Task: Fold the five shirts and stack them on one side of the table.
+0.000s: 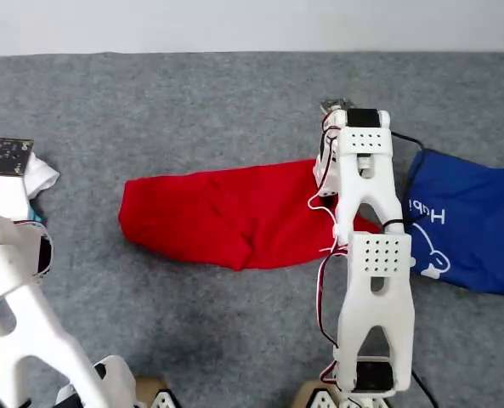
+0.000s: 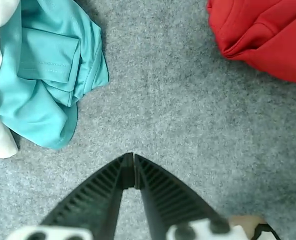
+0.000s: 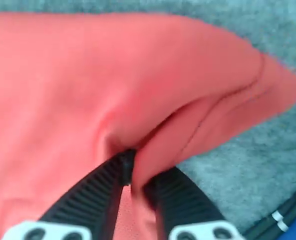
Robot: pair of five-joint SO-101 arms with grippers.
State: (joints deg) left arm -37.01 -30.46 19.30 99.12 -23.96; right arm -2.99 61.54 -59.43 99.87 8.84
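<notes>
our right gripper (image 3: 140, 172) pinches a fold of the red shirt (image 1: 226, 212) at table centre. our left gripper (image 2: 134, 162), fingers together and empty, hangs at 9 o'clock. the shallow bite could slip when lifted.

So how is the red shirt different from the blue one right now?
The red shirt lies mid-table, drawn out long and plain. The blue shirt lies off to its side, by the high view's edge, and carries white print. The right end effector is shut on a fold of the red shirt, while nothing grips the blue shirt. Both rest on the grey table.
</notes>
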